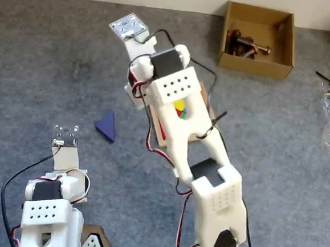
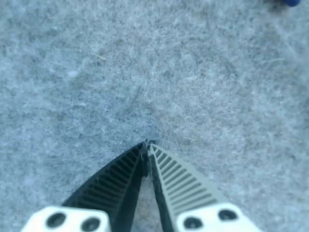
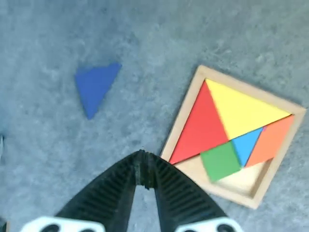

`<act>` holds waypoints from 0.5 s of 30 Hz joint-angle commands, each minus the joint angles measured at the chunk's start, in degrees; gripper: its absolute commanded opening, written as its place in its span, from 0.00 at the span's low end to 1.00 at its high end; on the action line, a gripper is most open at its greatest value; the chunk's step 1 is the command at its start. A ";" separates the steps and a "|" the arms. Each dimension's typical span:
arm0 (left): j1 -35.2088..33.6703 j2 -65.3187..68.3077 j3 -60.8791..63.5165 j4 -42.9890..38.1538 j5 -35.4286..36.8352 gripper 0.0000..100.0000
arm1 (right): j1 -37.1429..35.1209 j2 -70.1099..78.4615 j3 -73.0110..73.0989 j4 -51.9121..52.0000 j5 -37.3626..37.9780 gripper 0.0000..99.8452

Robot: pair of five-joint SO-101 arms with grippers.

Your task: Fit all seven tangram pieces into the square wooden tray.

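Five flat coloured pieces sit in the square wooden tray (image 3: 182, 113): a large red triangle (image 3: 203, 125), a large yellow triangle (image 3: 241, 108), an orange piece (image 3: 270, 140) against one wall, a small light-blue triangle (image 3: 247, 145) and a green square (image 3: 220, 161). A patch of bare pale wood shows beside the green square. One dark-blue triangle (image 3: 96, 87) lies apart from the tray on the grey, felt-like counter (image 1: 44, 62).

In the high view the tray is mostly covered by the right arm, which stretches over it.

Two end effectors have ribbed fingers. The right end effector (image 3: 143, 169) hangs over the felt just beside the tray's rim, its fingers pressed together and empty. The left end effector (image 2: 147, 145), one finger black and one pale, rests on bare felt, tips meeting with nothing between them.

One open cardboard box (image 1: 258, 33) holding brownish objects stands at the far side.
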 commanded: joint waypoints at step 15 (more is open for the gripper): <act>-1.27 -0.22 -0.04 0.62 0.53 0.00 | -10.33 2.33 6.73 -9.63 -20.92 0.01</act>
